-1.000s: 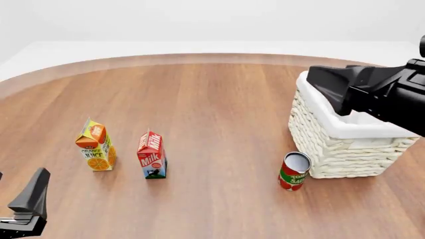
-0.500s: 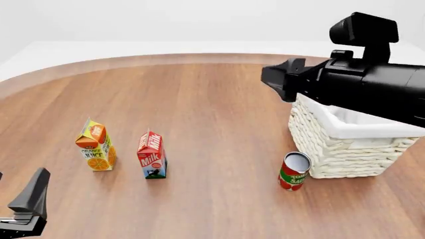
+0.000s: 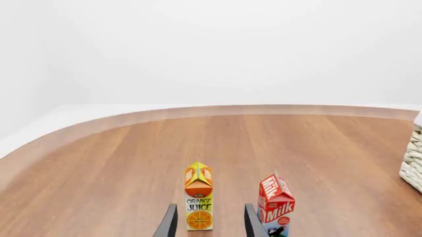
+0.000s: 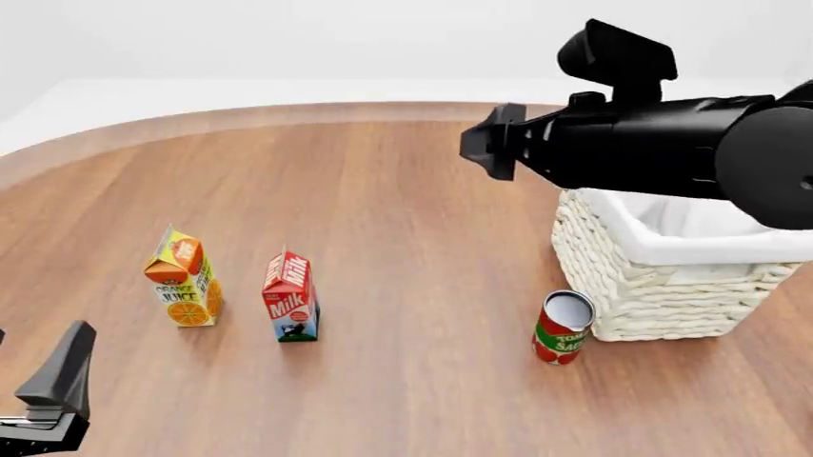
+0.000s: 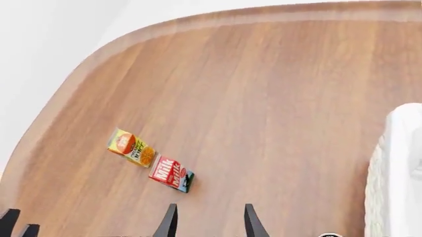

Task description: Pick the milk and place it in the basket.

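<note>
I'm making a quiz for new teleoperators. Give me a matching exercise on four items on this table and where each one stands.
Things:
1. milk
2. orange juice carton
3. tomato sauce can
4. basket

Places:
A. leftmost carton in the front view
B. far right, under the right arm
C. just right of the juice
D. upright at the basket's near left corner

Pairs: 1-C, 2-A, 3-D, 4-B

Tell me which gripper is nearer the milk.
Left. The left gripper sits low at the table's near edge, just short of the milk. The right gripper hangs high, well beyond it, near the basket.
</note>
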Controlling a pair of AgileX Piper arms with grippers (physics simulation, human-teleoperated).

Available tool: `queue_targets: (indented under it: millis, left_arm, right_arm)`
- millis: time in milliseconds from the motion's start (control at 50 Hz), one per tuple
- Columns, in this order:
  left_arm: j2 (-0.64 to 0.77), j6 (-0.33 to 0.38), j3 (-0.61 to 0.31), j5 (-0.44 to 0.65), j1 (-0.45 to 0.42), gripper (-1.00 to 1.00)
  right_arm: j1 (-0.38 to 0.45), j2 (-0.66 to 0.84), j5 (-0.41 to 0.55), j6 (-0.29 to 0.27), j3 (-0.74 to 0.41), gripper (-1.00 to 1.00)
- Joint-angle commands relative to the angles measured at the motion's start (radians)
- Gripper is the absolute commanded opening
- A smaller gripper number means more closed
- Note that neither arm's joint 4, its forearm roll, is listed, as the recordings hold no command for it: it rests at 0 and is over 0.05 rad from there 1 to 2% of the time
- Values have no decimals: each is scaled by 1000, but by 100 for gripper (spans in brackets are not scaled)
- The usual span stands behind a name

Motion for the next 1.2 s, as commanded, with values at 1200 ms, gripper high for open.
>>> queue_targets:
  millis: [1200]
  left_arm:
    - [0,0,0,0,0,100]
  right_arm:
    - [127,409,5,241,-267,100]
